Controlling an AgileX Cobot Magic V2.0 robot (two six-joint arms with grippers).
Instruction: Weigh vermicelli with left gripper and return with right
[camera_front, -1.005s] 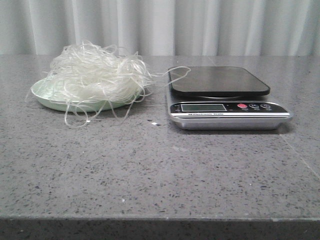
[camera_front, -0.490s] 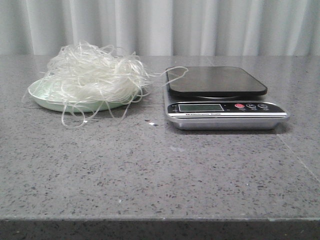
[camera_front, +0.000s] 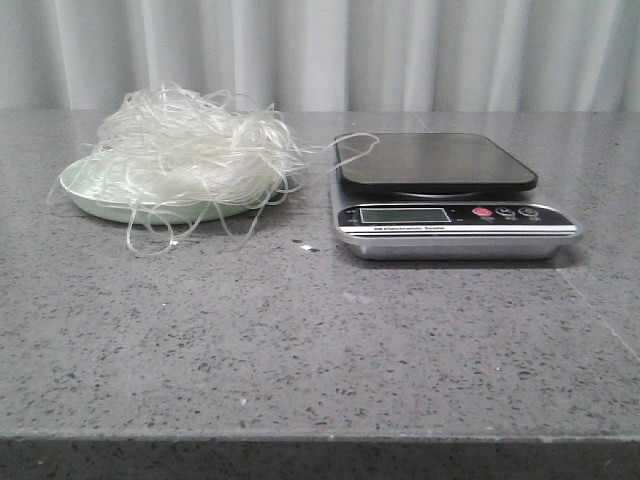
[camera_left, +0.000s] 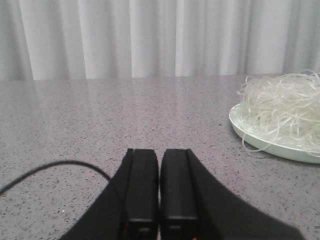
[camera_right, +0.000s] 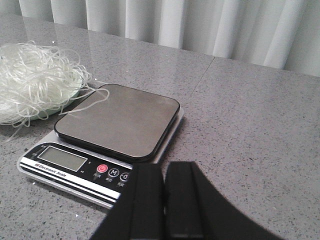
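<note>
Two things we see in the front view: the vermicelli (camera_front: 185, 152) heaped on a pale green plate (camera_front: 85, 190), and left of the kitchen scale (camera_front: 450, 205), one strand reaching the scale's platform. From the left wrist we see the left gripper (camera_left: 159, 187) clenched on nothing, the plate well apart from it. From the right wrist, the right gripper (camera_right: 164, 197) is also clenched and empty, near the scale's buttons.

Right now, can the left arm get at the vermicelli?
Probably yes. In the left wrist view only bare table lies between the shut left gripper and the vermicelli heaped on its plate. It must open first.
</note>
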